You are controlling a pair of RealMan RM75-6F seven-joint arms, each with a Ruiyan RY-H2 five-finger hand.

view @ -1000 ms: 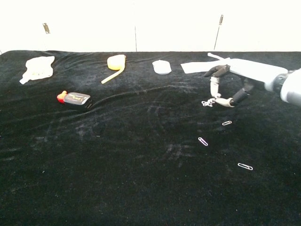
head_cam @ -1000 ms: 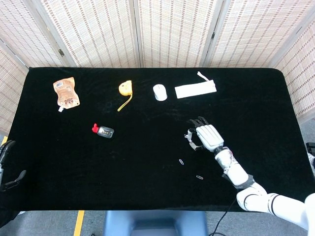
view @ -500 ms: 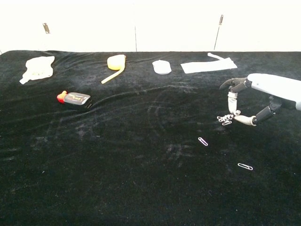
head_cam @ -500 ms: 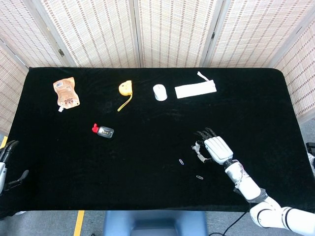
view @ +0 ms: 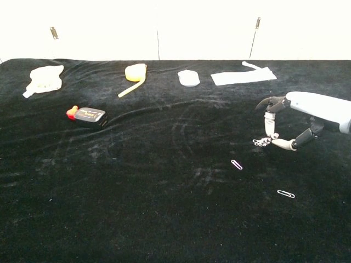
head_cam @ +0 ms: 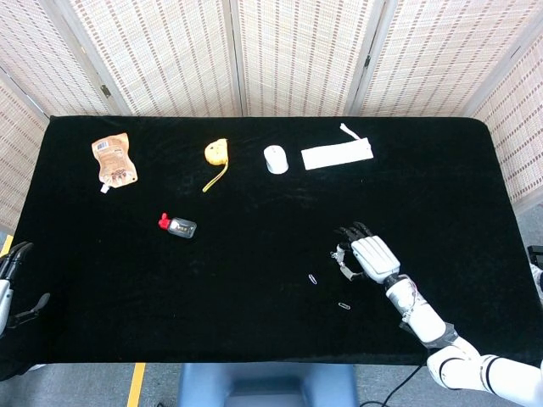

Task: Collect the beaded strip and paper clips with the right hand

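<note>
My right hand (head_cam: 371,257) hovers low over the black table, right of centre. In the chest view this right hand (view: 299,115) pinches the small silvery beaded strip (view: 262,142) between thumb and a fingertip, and the strip hangs down to the cloth. A paper clip that lay at that spot cannot be told apart from the strip. Two paper clips lie loose nearer the front edge: one paper clip (view: 237,164) to the hand's left, another paper clip (view: 285,194) further forward. In the head view they show as the first clip (head_cam: 314,279) and the second clip (head_cam: 344,305). My left hand (head_cam: 15,284) shows only partly at the far left edge, fingers apart, holding nothing.
Along the back lie an orange pouch (head_cam: 113,159), a yellow tape measure (head_cam: 215,154), a white round object (head_cam: 275,158) and a white flat pouch (head_cam: 338,154). A small black and red device (head_cam: 177,226) sits left of centre. The table's front edge (head_cam: 254,360) is close to the clips.
My right hand carried the beaded strip toward the front right and lowered it beside the clips. In the last half second it barely moved. The left hand stayed put.
</note>
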